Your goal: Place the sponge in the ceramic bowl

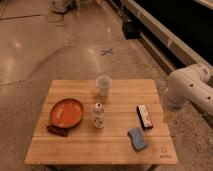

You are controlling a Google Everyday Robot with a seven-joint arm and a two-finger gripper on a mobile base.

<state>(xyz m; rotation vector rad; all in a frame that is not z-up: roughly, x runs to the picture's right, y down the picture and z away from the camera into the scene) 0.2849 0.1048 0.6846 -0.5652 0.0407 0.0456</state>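
Gripper: out of frame; whether its jaws are apart or together cannot be told.
Arm (187,90): white links only, at the right edge of the view, beyond the right side of the table (100,150) and touching nothing on it.
Box (145,116): black-white-red, on the right part of the table, just beyond the sponge.
Sponge (137,138): blue, flat on the wood near the front right corner, free of any grip, apart from the box.
Sponge axis: long side runs front to back across the table, far end leaning slightly left, roughly parallel to the box; short ends face the front edge and the box.
Bottle (98,116): small, upright at table centre, between sponge and bowl.
Cup (103,86): translucent, upright behind the bottle.
Ceramic bowl (54,111): orange, on the left side, well apart from the sponge; nothing visible inside.
Packet (56,131): dark, at the bowl's front edge.
Progress: sponge is not in the bowl; grasp, carry leftward past the bottle, and release over the bowl all remain, by my judgement.
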